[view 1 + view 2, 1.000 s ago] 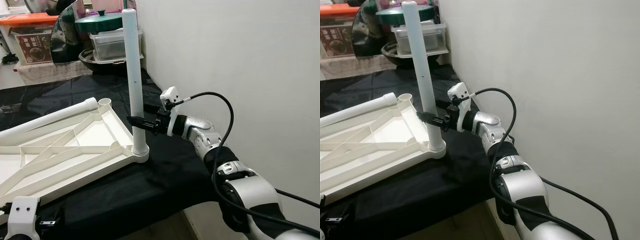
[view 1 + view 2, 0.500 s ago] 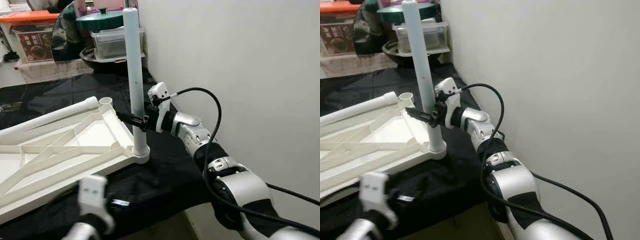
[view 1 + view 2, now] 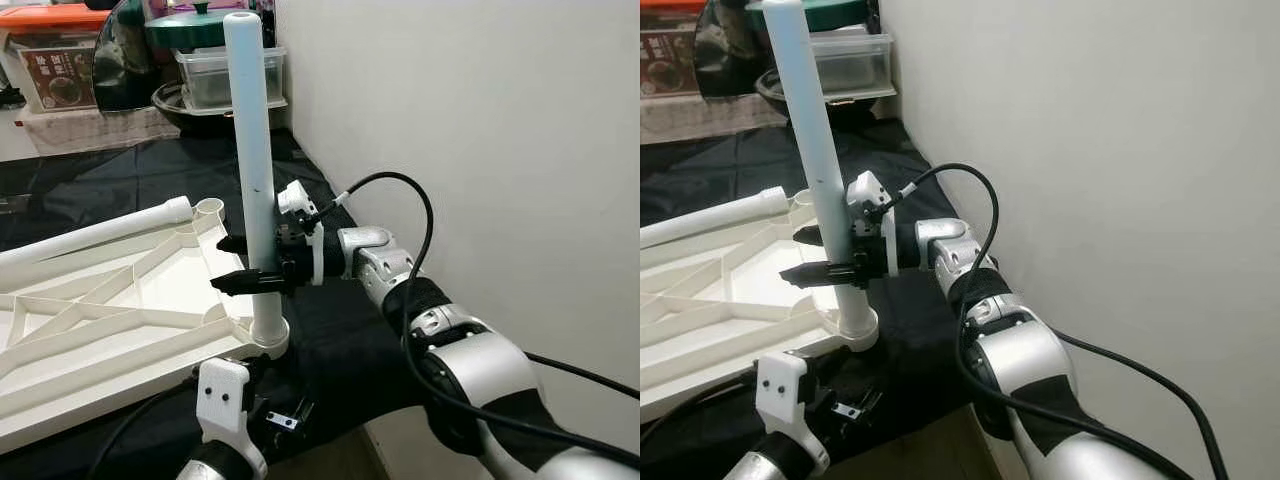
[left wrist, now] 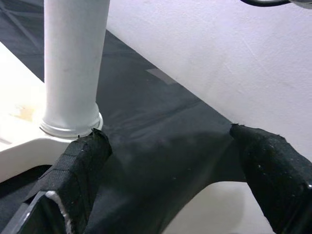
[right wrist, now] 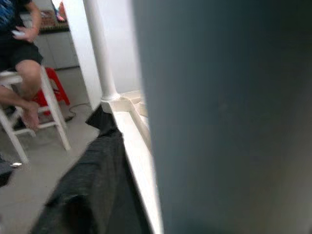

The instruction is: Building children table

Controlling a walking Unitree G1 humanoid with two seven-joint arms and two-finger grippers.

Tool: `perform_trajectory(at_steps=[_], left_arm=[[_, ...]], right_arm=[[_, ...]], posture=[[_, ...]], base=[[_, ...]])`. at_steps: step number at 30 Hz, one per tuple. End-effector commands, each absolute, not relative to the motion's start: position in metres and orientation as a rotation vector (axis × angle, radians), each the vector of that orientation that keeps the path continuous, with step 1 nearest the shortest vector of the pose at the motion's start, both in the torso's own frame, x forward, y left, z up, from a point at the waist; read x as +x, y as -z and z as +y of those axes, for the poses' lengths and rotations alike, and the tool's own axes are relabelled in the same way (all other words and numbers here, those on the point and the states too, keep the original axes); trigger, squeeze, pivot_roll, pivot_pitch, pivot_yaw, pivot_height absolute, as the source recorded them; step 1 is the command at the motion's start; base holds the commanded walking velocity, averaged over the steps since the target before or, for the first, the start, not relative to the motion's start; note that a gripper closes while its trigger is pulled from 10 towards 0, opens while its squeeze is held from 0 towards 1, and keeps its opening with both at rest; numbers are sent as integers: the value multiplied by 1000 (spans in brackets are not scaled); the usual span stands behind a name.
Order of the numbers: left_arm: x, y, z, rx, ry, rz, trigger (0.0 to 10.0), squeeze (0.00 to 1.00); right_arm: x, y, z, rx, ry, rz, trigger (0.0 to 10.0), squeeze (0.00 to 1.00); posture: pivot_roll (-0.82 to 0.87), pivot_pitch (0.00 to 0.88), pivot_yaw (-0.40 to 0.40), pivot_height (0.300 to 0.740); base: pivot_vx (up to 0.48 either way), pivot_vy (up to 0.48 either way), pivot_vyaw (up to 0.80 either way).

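The right tool (image 3: 247, 272) straddles, fingers apart, the light, rigid, slippery-looking white plastic tube leg (image 3: 251, 170), best gripped low near its socket.

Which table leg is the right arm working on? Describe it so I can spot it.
On the black cloth by the white wall lies the upturned white tabletop. At its corner nearest the wall one white leg stands upright in its socket, right gripper around it; another leg lies flat.
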State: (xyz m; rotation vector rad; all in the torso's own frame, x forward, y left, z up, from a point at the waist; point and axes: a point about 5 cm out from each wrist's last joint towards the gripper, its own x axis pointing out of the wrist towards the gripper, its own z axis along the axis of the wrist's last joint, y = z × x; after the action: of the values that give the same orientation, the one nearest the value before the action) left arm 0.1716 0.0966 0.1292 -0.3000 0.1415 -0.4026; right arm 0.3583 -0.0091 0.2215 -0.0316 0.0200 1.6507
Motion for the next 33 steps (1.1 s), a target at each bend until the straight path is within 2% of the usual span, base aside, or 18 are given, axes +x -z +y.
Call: perform_trajectory(at_steps=[1,2,3,5,13,14,15,17,19,20,21,24,28,29,30,31,32,33], left_arm=[[170,-130,97,-302,403,142,10000,0],[170,-130,96,-302,401,142,10000,0],[170,-129,96,-294,394,144,10000,0],[170,-129,95,-288,388,145,10000,0],[173,-125,99,-264,358,150,10000,0],[175,-124,101,-255,345,152,10000,0],[177,-123,104,-239,324,154,10000,0],[177,-123,104,-239,324,154,10000,0],[180,-122,107,-230,308,151,10000,0],[180,-122,107,-230,308,151,10000,0],[182,-121,107,-223,301,152,10000,0],[183,-121,107,-216,297,152,10000,0],[184,-121,106,-212,304,151,10000,0],[185,-122,106,-209,306,149,10000,0],[185,-122,106,-209,306,149,10000,0],[185,-122,107,-207,306,149,10000,0],[185,-122,107,-207,306,149,10000,0],[185,-122,107,-205,305,150,10000,0]], right_arm=[[357,-223,-2,-75,-1651,11,2471,0],[358,-223,-1,-81,-1635,6,2471,0],[360,-221,2,-83,-1569,0,0,0],[361,-219,3,-82,-1534,-1,0,0],[380,-211,0,0,-1068,13,0,0],[389,-208,-8,40,-880,42,0,0],[401,-201,-29,60,-547,84,0,0],[401,-201,-29,60,-547,84,0,0],[409,-189,-69,70,-125,137,0,0],[409,-189,-69,70,-125,137,0,0],[409,-184,-85,100,60,157,0,0],[407,-179,-94,146,204,180,0,0],[406,-178,-86,190,207,191,0,0],[406,-185,-72,229,140,155,2471,0],[406,-185,-72,229,140,155,2471,0],[406,-190,-64,253,81,127,10000,0],[406,-190,-64,253,81,127,10000,0],[406,-197,-57,258,-1,64,10000,1000]], posture=[[55,19,-72,740],[55,19,-72,740],[55,19,-72,740],[55,19,-72,740],[46,7,-61,740],[43,7,-58,740],[38,5,-54,740],[38,5,-54,740],[33,1,-52,740],[33,1,-52,740],[35,0,-53,740],[36,0,-51,740],[40,0,-48,740],[40,0,-48,740],[40,0,-48,740],[39,0,-44,740],[39,0,-44,740],[39,0,-42,740]], base=[[0,0,0],[0,0,0],[0,0,0],[0,0,0],[0,0,0],[0,0,0],[0,0,0],[0,0,0],[0,0,0],[0,0,0],[0,0,0],[0,0,0],[0,0,0],[0,0,0],[0,0,0],[0,0,0],[0,0,0],[0,0,0]])
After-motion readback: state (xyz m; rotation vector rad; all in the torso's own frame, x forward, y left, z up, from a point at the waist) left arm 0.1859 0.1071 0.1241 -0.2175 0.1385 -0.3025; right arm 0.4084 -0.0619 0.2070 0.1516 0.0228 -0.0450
